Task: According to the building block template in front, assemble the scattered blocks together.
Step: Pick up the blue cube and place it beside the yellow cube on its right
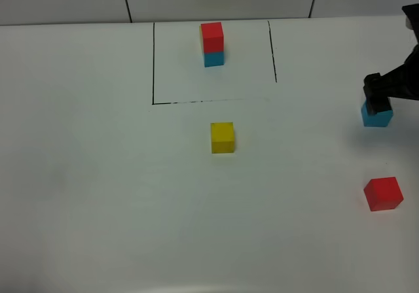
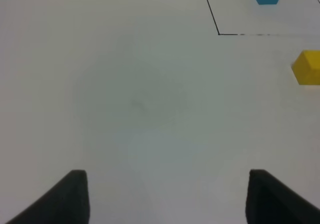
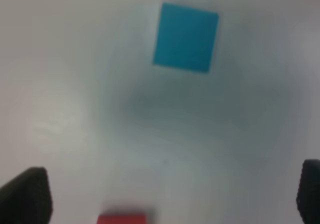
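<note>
Red block [image 1: 383, 193] sits alone; right gripper [image 1: 377, 102], jaws spread, partly hides blue block [image 1: 378, 118]; left gripper [image 2: 167, 176] spread too.

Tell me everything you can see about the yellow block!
The yellow block is a small cube, plain and smooth, the same colour all over; it may be painted wood or plastic. It sits flat and upright on the white table, alone. It lies just outside the black-lined box, on the near side of it, in line with the red-on-blue stack inside. Only the table touches it.
</note>
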Motion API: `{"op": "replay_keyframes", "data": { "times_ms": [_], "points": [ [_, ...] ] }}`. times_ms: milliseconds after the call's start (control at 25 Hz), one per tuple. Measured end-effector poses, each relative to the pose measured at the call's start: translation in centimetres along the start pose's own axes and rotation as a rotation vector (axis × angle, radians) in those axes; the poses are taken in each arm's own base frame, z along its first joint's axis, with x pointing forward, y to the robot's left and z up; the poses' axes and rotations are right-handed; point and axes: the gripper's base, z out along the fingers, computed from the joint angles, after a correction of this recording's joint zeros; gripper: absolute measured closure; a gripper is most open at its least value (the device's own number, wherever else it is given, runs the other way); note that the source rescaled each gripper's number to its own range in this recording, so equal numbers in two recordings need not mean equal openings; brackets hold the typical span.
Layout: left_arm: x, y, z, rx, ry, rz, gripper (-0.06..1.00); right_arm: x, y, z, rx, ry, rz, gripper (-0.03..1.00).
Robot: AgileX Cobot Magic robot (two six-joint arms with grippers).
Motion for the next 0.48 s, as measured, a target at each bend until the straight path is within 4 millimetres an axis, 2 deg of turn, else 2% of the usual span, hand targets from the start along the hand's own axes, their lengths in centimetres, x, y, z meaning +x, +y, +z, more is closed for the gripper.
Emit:
{"op": "replay_keyframes", "data": {
  "times_ms": [240,480],
  "points": [
    [0.0,0.0,0.0,0.0,0.0,0.0,0.52,-2.5,-0.3,3.9,-0.013,0.043,-0.011,-0.03],
    [0.0,0.0,0.0,0.0,0.0,0.0,0.53,-2.8,-1.5,7.0,-0.087,0.05,0.048,-0.03]
  ]
}}
